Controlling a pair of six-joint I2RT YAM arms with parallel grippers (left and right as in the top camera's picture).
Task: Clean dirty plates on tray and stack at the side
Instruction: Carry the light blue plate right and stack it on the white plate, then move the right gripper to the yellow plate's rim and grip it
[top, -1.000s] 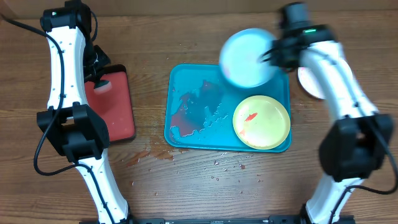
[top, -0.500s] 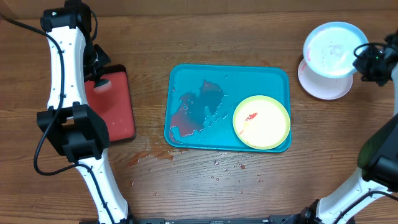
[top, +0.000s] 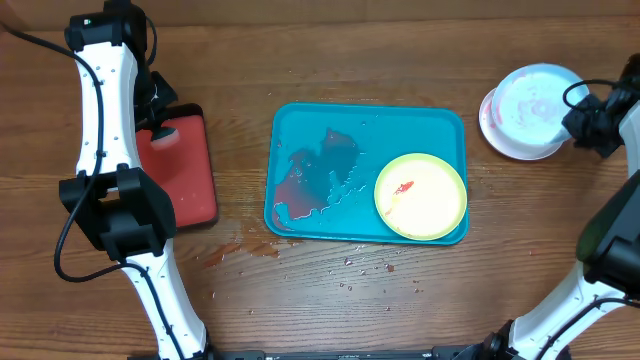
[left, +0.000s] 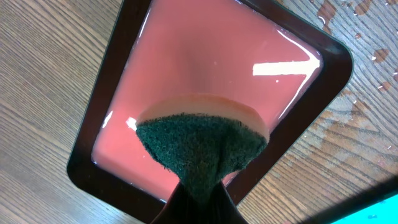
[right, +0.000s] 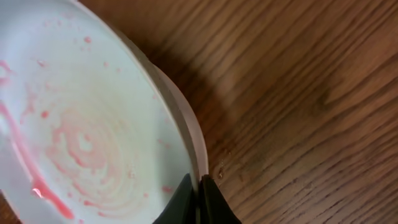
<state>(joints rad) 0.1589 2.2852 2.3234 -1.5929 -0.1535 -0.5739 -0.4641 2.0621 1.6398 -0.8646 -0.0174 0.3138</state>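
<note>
Wood table (top: 330, 300), droplets and red specks just in front of tray (top: 287, 118). Red, watery puddle in tray's left half.

Yellow plate (top: 420, 195) on tray, right-front corner. One red smear in its centre, not yet cleaned.

Blue plate (top: 528, 92) off tray, well to the right and slightly behind, on top of pink plate (top: 512, 152). Stack of two.

Right gripper (top: 582, 122) clenched on blue plate's right rim. In wrist view, rim pinched between the fingertips, faint pink streaks on the plate face. Looks seated or nearly so on pink plate; can't confirm full contact.

Left gripper (top: 158, 118) well left of tray, clamped on sponge (left: 202, 146), over red tray (top: 192, 195) of pink liquid. Can't tell whether sponge touches the liquid.

Step in hand, best guess: setting second plate on the stack, release pending.

Next:
- Open right jaws and pull clear without dragging the rim. Light plastic, likely to skate off pink plate.
- Then go for yellow plate, rim grasp at tray's right side, and present it to sponge.
- Little finger room there: plate close to tray's rim, wet surface nearby.
</note>
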